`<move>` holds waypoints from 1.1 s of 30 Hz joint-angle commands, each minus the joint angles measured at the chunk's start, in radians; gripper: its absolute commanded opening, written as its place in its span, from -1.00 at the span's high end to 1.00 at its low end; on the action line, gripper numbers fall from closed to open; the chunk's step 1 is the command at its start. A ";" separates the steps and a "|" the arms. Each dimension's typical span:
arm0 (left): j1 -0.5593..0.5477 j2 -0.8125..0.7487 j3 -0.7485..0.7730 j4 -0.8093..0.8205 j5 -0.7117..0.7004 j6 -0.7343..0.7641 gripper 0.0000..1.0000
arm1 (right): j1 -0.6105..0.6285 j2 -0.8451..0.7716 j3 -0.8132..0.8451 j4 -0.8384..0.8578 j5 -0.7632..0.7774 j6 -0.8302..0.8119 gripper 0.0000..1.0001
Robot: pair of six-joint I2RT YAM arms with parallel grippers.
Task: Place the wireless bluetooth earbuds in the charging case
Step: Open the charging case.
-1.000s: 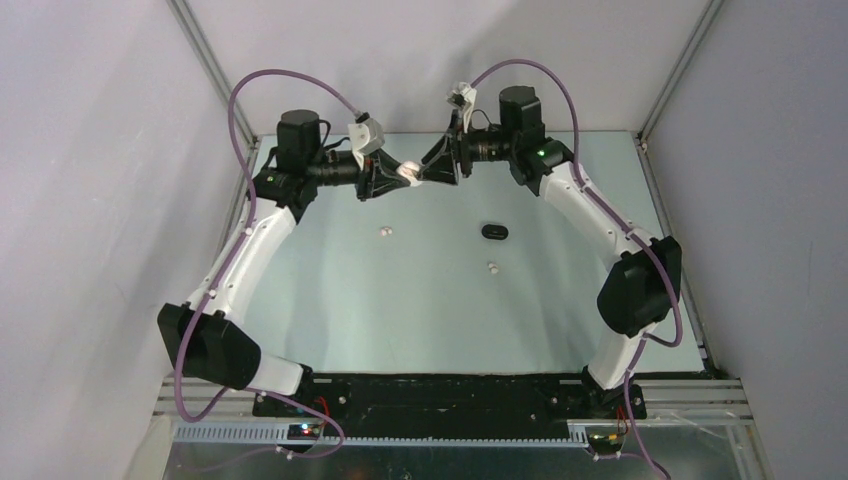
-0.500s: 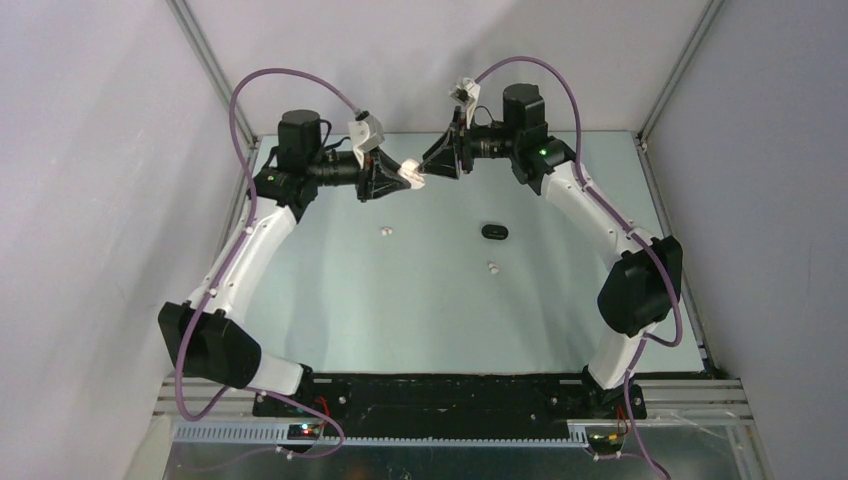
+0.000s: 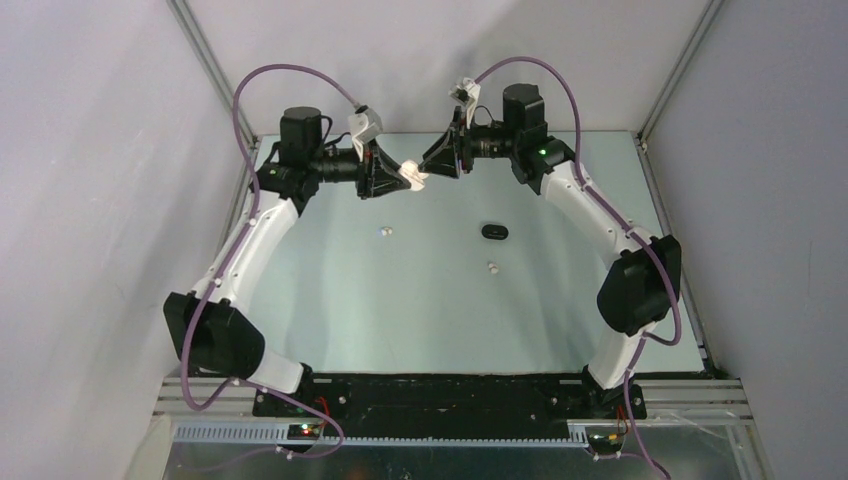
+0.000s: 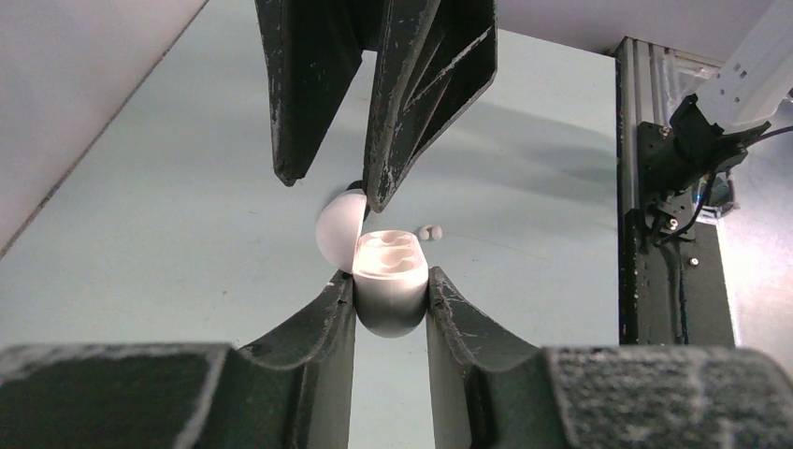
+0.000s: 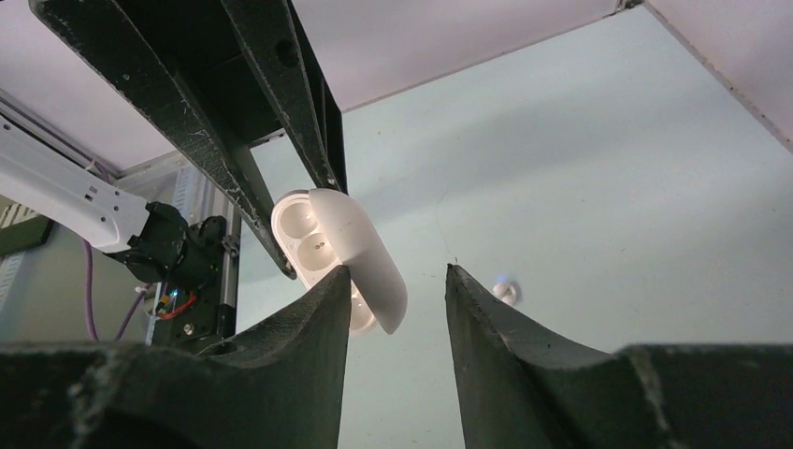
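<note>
Top external: two white earbuds [image 3: 491,266] lie on the table [image 3: 420,310], one just nearside of the black case [image 3: 494,231], one well to its left. Only the wrist views show the left gripper [image 4: 391,279] pinching the open white charging case [image 4: 388,304], and the right gripper [image 5: 397,271] spread around its lid [image 5: 369,257].

From above, the fingers [image 3: 438,160] hide most of the white case [image 3: 412,174], the two white buds [image 3: 383,231] mid-table are mere specks, and the black case [image 3: 494,231] is too small to tell whether its lid is up.
</note>
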 commanded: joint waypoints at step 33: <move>0.023 0.044 0.083 0.005 0.091 -0.128 1.00 | 0.009 0.039 0.013 -0.065 -0.032 -0.160 0.33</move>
